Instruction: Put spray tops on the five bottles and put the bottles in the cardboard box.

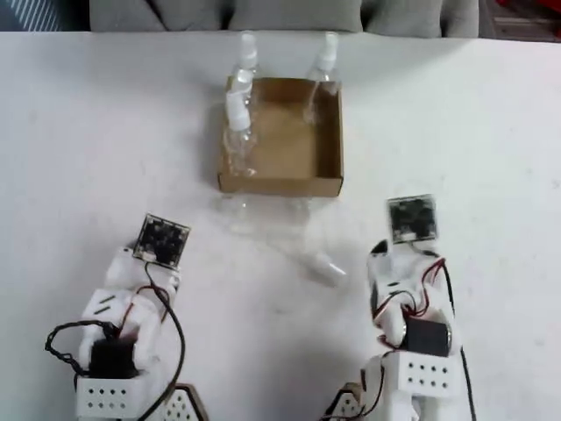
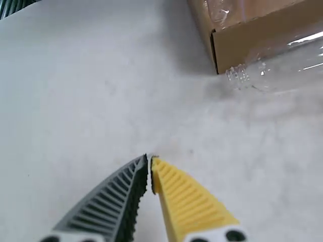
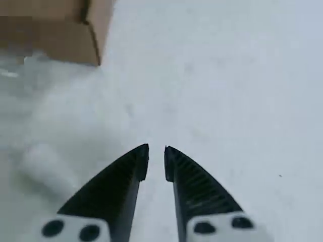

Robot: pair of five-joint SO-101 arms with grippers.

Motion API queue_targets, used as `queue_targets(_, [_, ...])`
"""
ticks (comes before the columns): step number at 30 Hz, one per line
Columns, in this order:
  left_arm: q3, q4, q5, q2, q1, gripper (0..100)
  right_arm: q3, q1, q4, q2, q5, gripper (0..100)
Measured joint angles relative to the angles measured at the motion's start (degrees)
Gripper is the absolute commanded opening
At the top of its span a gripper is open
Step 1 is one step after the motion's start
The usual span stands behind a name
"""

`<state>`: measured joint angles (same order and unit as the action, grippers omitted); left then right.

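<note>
– Left gripper (image 2: pixel 150 162) first: grey and yellow fingers pressed tip to tip, holding nothing. Yours?

– Right gripper (image 3: pixel 156 154) is all but closed, a thin slit between the black fingers, also bare. Off to its left lies a loose spray top (image 3: pixel 45 161), on its side.

– And past mine, an uncapped bottle (image 2: pixel 282 65) lies on its side against the cardboard box (image 2: pixel 262 35), threaded neck pointing out past the corner.

– That's my worry. It's round, clear and probably slick; a pinch off-centre could send it rolling or squirt it out of the jaws.

– Lying tight to the wall also leaves little room for a finger behind it.

– Then threading: if the top goes on crooked it likely won't seat.

– Capped bottles (image 1: pixel 238 118) already stand in the box; lowering another could topple them.

– Surface?

– Plain white table (image 1: pixel 88 132), smooth, nothing to stop a roll. Grey cushions (image 1: pixel 289 13) sit beyond its far edge.
</note>
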<state>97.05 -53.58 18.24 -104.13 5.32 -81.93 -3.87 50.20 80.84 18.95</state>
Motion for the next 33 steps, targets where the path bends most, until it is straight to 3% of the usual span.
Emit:
queue_targets(3, [0.0, 0.0, 0.0, 0.0, 0.0, 2, 3.6, 5.19, 8.7, 1.32, 3.87, 1.8])
queue_targets(13, [0.0, 0.0, 0.0, 0.0, 0.0, 2, 6.86, 17.32, 8.97, -9.58, 6.24, 2.3])
queue_targets(20, [0.0, 0.0, 0.0, 0.0, 0.0, 2, 12.92, 18.81, 5.27, -25.93, 6.24, 22.1])
queue_targets(33, [0.0, 0.0, 0.0, 0.0, 0.0, 2, 15.38, 24.44, -8.62, -48.53, 6.42, 22.3])
